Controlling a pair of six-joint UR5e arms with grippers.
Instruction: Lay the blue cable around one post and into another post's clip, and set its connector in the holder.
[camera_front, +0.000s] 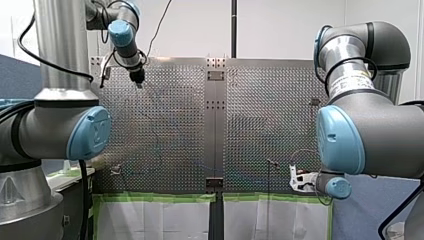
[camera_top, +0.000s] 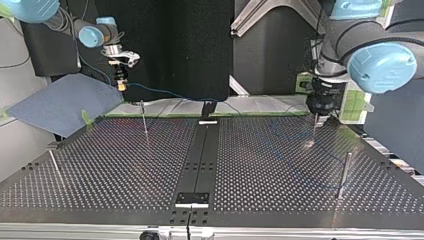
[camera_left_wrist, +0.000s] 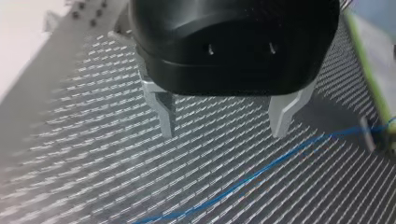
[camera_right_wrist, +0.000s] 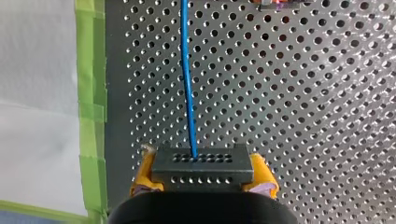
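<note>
Metal bench (camera_top: 125, 165): a flat grey plate, shiny, pierced all over with even rows of small round holes; a darker plain centre strip (camera_top: 200, 155) splits it in two.
Blue-grey cloth (camera_top: 65, 102): a soft flat sheet, lying off the bench corner at the top view's left.
Pale sheet (camera_right_wrist: 37, 116): smooth and white, lying along the bench edge.
Green tape (camera_right_wrist: 91, 93): a matt band running between that sheet and the perforated plate.
Left tool (camera_left_wrist: 223, 133): a rounded black body with two bare, angular metal fingers, spread wide with nothing between them, hovering over the plate.
Right tool (camera_right_wrist: 203, 179): yellow pads pressed against both sides of the connector, pinching it.
Posts: thin upright metal rods, one (camera_top: 144, 121) near the far edge in the top view, another (camera_top: 344, 172) towards its right.
Connector (camera_right_wrist: 201, 165): a black rectangular block with rows of tiny holes in its face.
Blue cable (camera_right_wrist: 187, 70): thin, smooth and round; it leaves the connector's face and runs straight ahead over the holes. In the left wrist view it lies (camera_left_wrist: 261, 170) on the plate, just ahead of the spread fingers and apart from them.
</note>
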